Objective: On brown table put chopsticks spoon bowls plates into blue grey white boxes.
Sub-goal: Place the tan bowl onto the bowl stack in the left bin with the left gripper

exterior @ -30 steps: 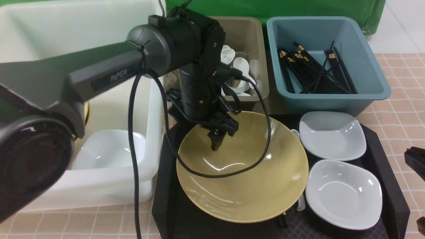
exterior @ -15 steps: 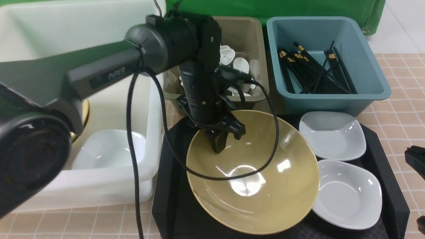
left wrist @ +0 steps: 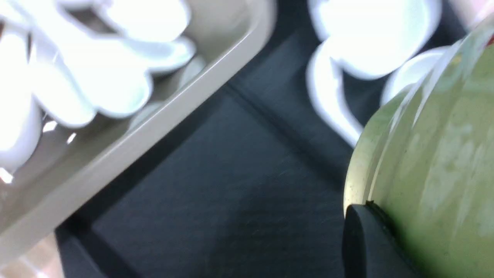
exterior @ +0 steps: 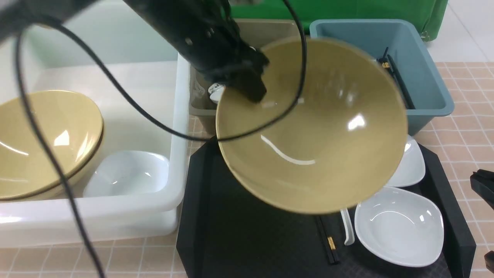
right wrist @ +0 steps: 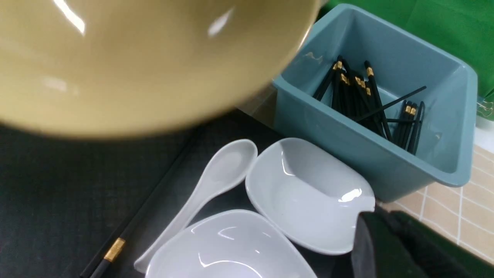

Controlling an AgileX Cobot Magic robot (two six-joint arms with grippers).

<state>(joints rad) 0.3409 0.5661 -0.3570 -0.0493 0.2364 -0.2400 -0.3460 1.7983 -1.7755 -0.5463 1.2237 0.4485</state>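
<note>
Tan bowl (exterior: 328,146) airborne
Front: left claw (exterior: 251,87) is pinching its rim, tilted mid-table; white tub (exterior: 115,206) at the left edge is looking like the next drop. Left wrist: same pinch. Right wrist: right claw (right wrist: 386,251)'s state, can't tell.

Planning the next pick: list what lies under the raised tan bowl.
On the black tray: a white spoon and black chopsticks, whose far ends the bowl hides. The tray's middle beneath it cannot be seen.
</note>
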